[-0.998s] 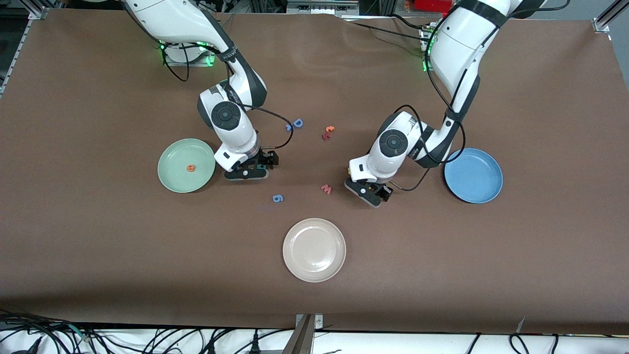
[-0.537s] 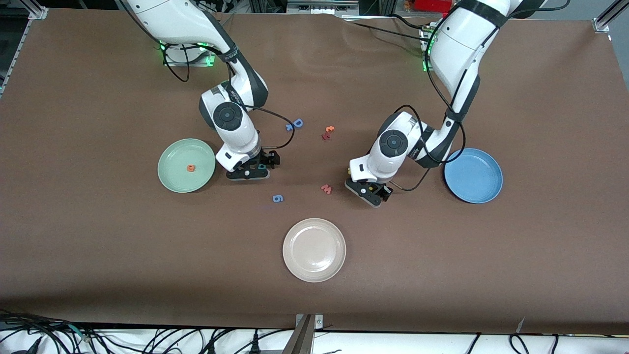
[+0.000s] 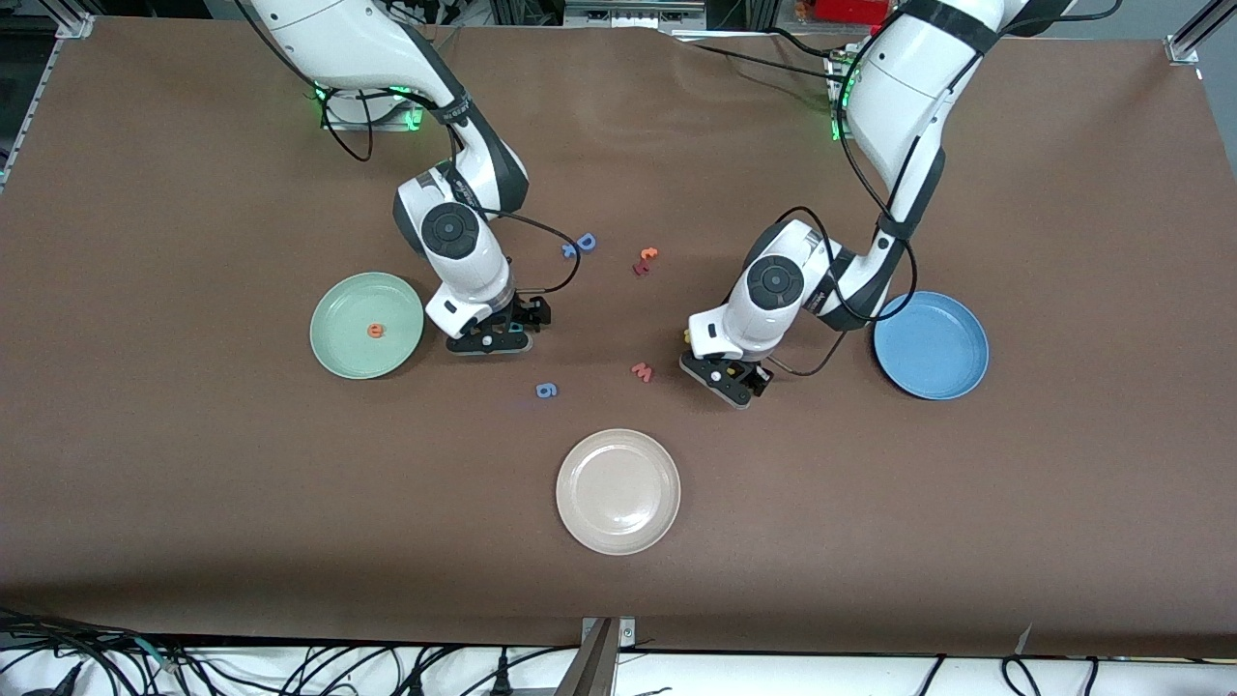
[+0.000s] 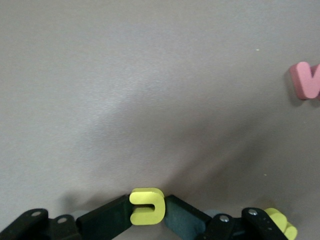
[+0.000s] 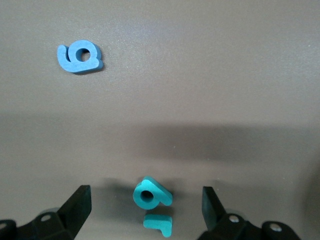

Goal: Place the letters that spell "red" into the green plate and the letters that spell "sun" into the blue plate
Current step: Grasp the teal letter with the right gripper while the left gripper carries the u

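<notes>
The left gripper (image 4: 147,212) has just pinched a yellow "u" (image 4: 147,205) near the pink "w" (image 3: 642,371) (blue plate (image 3: 931,345) next, likely). The right gripper (image 5: 145,210), spread wide, brackets the teal "d" (image 5: 151,195) beside the green plate (image 3: 338,358).

I'm looking at a robotics lab: brown-covered table (image 3: 193,464), aluminium framing (image 3: 1191,37) at the corners, cable bundles (image 3: 290,667) along the edge.

The right pincer (image 3: 491,340) has edged slightly toward the left arm's end of the table, low over the teal "d" (image 5: 151,194) and "r" (image 5: 158,223). The left pincer (image 3: 727,380) has drawn its fingers in against the yellow "u" (image 4: 147,205).
</notes>
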{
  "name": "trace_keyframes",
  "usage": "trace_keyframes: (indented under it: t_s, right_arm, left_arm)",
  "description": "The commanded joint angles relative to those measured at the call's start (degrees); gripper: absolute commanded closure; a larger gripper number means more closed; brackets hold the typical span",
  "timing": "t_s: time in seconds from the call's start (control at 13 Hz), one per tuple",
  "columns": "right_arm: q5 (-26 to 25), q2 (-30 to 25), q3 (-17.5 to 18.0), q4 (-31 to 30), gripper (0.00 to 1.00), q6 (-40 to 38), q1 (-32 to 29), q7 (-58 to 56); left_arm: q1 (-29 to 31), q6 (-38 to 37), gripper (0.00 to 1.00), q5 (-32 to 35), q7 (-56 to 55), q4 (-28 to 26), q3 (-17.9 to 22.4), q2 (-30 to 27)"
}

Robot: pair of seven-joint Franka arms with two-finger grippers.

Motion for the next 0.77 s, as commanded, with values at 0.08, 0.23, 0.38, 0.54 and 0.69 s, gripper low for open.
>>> trace_keyframes:
  t_s: [0.08, 0.23, 0.38, 0.54, 0.69]
  right_arm:
    - [-0.02, 0.65, 0.01, 0.98, 0.02, -0.20, 0.28, 0.10]
    - [-0.02, 0.65, 0.01, 0.98, 0.02, -0.11, 0.28, 0.19]
    - [-0.02, 0.65, 0.01, 0.98, 0.02, -0.11, 0.45, 0.19]
    - [-0.11, 0.65, 0.01, 0.98, 0.02, -0.11, 0.54, 0.19]
    - [-0.11, 0.83, 0.01, 0.98, 0.04, -0.20, 0.63, 0.19]
  left_arm:
    - [2.21, -5.42, 1.00, -5.49, 5.58, 0.06, 0.73, -4.54]
    - [3.27, -11.90, 1.00, -13.92, 12.60, 0.24, 4.05, -7.96]
    - [5.19, -19.28, 1.00, -18.79, 17.80, 0.15, 7.57, -11.22]
    - [7.22, -23.60, 1.00, -18.89, 19.40, -0.37, 9.33, -12.64]
    - [7.66, -26.86, 1.00, -18.72, 19.67, -0.73, 12.05, -12.73]
